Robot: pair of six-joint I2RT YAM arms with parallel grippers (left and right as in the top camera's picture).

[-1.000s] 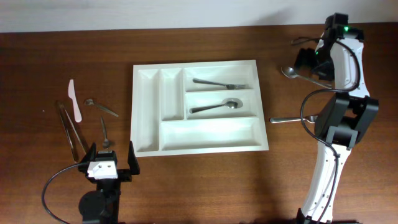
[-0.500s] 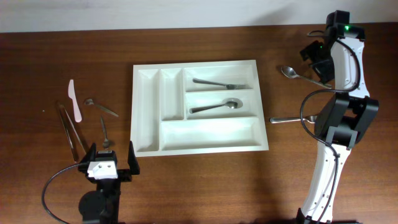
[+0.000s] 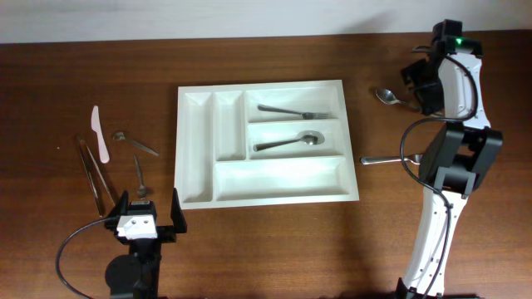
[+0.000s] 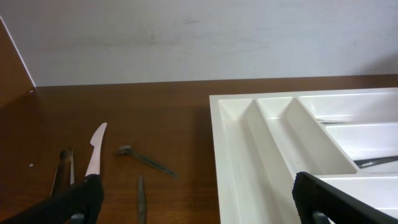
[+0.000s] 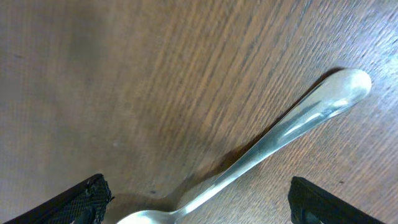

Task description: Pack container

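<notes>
Worktop (image 3: pixel 266 249): dark brown wood, on which everything is laid out.

Container (image 3: pixel 283 178): a white five-compartment cutlery tray, set flat at the middle of the worktop between the two arms; two narrow upright slots are seen at its left end and three long horizontal ones at its right.

Container contents: a fork (image 3: pixel 293 111) is laid in the upper horizontal compartment, and a packed spoon (image 3: pixel 288 143) in the middle one.

Left claw (image 3: pixel 145 212): released, its fingers spread wide; it is held raised near the container's near left corner, and nothing is gripped.

Right claw (image 5: pixel 199 193): released, fingers wide apart at either side of the wrist view; it is poised over a loose spoon (image 5: pixel 273 137), which lies flat on the wood, well to the right of the container.

Left of the container: a white plastic knife (image 3: pixel 100 134), tongs (image 3: pixel 96 174), a small spoon (image 3: pixel 135 144) and a slim utensil (image 3: pixel 140 177) are spread out on the wood, apart from one another.

Right of the container: a metal handle (image 3: pixel 386 159) is seen just beside the rim, its far end hidden under the right arm.
</notes>
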